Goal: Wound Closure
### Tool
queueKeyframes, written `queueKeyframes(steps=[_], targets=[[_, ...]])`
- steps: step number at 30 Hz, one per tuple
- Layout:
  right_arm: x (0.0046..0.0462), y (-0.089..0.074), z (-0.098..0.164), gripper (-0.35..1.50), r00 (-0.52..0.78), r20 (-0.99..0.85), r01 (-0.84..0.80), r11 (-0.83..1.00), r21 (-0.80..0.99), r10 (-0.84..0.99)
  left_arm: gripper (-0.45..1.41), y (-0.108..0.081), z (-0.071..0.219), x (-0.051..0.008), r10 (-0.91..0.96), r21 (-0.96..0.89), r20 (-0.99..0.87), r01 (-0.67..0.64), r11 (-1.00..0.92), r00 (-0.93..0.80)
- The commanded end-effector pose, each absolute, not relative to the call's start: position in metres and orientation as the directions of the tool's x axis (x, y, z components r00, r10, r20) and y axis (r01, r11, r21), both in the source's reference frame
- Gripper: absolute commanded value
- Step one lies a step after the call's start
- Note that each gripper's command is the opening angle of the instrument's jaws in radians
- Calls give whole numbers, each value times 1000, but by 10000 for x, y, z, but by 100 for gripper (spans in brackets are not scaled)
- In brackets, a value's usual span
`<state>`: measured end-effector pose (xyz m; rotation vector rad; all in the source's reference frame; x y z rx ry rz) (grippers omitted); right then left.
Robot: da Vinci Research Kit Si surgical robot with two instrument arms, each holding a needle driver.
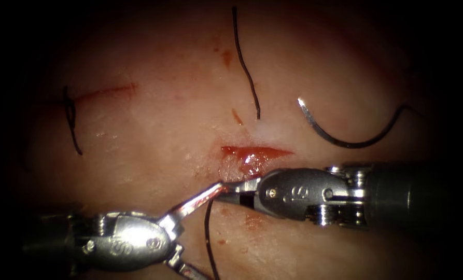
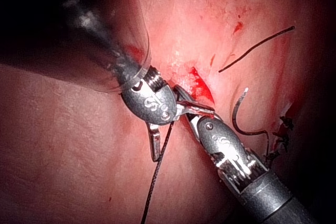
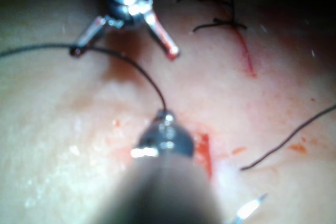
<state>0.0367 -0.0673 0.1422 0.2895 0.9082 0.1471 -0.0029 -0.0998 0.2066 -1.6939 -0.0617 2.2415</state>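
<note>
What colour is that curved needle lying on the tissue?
Silvery grey metal; the needle shows best in the endoscope view.

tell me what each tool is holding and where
Left tool holds nothing. Right tool grips the thread partway along. The needle lies free on the tissue.

The tissue (image 1: 153, 119) is pale pink with faint orange-red flecks; the cut (image 1: 254, 153) is glossy bright red with red fluid (image 1: 249, 162). The thread (image 1: 246, 67) is black, the needle (image 1: 340, 136) dark steel with a bright tip. Both end effectors, left (image 1: 197, 231) and right (image 1: 230, 191), are silver-grey metal, red-smeared at the jaws
</note>
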Motion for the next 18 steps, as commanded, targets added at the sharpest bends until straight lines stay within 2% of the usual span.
queueKeyframes(steps=[1,6,7,14,18], targets=[[375,-674,1428,-35,609,-749,-5,946,323,259,126,-1007,2070,-35,269,-215,-930,-225,-950,-251],[378,-673,1428,-35,606,-739,-22,935,355,295,119,-1015,2070,-43,205,-141,-933,-223,-965,-296],[379,-674,1426,-35,603,-736,-27,930,366,307,113,-1018,2072,-46,178,-112,-930,-214,-970,-321],[380,-675,1423,-35,601,-728,-38,921,387,330,96,-1017,2077,-45,102,-23,-918,-206,-978,-383],[380,-674,1423,-35,601,-728,-38,921,387,331,76,-1018,2077,-45,78,3,-910,-196,-981,-406]])
